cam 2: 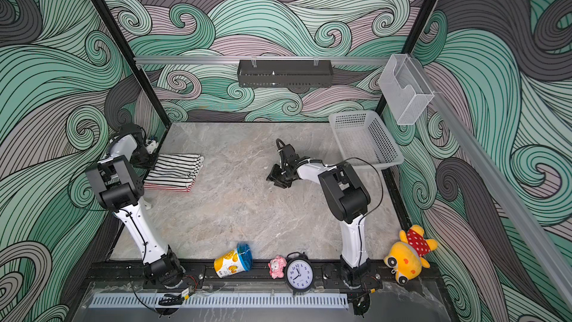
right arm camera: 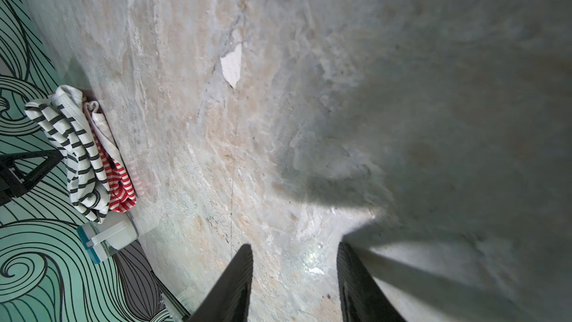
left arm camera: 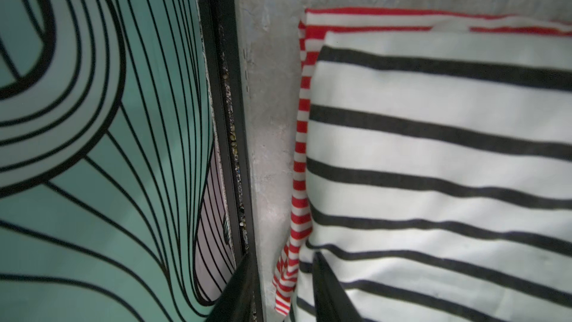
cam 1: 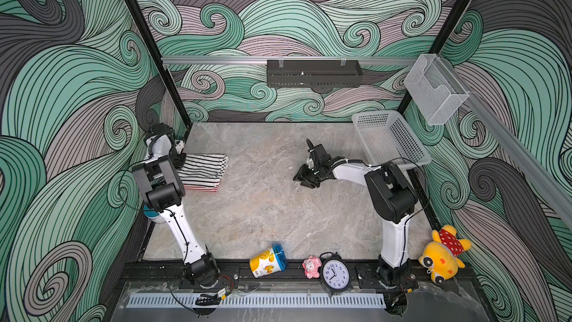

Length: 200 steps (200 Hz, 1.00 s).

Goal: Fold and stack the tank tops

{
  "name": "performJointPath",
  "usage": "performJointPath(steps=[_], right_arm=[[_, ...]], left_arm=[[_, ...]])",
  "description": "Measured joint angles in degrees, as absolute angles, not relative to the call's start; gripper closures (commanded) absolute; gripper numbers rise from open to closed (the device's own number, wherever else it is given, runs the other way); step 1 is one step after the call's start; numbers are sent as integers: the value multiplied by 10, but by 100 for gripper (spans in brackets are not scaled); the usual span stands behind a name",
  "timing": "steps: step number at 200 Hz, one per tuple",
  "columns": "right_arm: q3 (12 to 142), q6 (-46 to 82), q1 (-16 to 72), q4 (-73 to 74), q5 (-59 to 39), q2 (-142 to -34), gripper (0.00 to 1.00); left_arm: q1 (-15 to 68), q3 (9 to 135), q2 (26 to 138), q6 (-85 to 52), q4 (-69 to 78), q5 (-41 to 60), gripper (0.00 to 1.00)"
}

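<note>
The black-and-white tank top (cam 1: 202, 168) lies folded on top of the red-and-white tank top (left arm camera: 301, 150). Together they make one stack (cam 2: 173, 171) at the left of the table (cam 1: 263, 212), about mid-height in both top views and close to the patterned side wall. The red one shows only as a thin striped margin along the stack's lower edge in the top views and along its wall-side edge in the left wrist view. Folding and stacking look done, so the step in hand seems to be the last one — letting go of the stack, or squaring its edge.

The left pincer (left arm camera: 281, 257) is at the wall-side edge of the stack. At the bottom of the left wrist view its jaws stand apart. One finger (left arm camera: 326, 292) is over the black-and-white cloth and the other (left arm camera: 238, 292) is by the black frame rail (left arm camera: 221, 88), with bare table and the red-striped edge in the gap. Nothing looks pinched, so I read it as released; whether a finger rests on the cloth I cannot tell. The right pincer (right arm camera: 294, 244) sits near the centre in the top views, well apart from the stack. Its jaws are apart over bare table and it grasps nothing.

The next move calls for the left arm to lift clear without snagging — knit cloth drags easily, and a sideways pull could slide the top layer off the lower one. At the left of the right wrist view the stack's end looks loosely bunched, so a light tidy may be worthwhile.
</note>
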State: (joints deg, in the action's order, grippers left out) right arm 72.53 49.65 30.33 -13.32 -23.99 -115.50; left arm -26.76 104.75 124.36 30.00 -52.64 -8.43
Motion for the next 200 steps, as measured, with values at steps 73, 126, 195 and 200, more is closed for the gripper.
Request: performJointPath(steps=[73, 126, 195, 200], right_arm=[[769, 442, 299, -211, -220, -1128, 45], [855, 353, 256, -333, -166, -1027, 21], [848, 263, 172, -437, -98, -919, 16], [838, 259, 166, -441, -93, -908, 16]], left_arm=[[-268, 1000, 1199, 291, -513, -55, 65], [-256, 956, 999, 269, -503, 80, 57], [-168, 747, 822, 149, -402, 211, 7], [-162, 728, 812, 140, -391, 213, 2]])
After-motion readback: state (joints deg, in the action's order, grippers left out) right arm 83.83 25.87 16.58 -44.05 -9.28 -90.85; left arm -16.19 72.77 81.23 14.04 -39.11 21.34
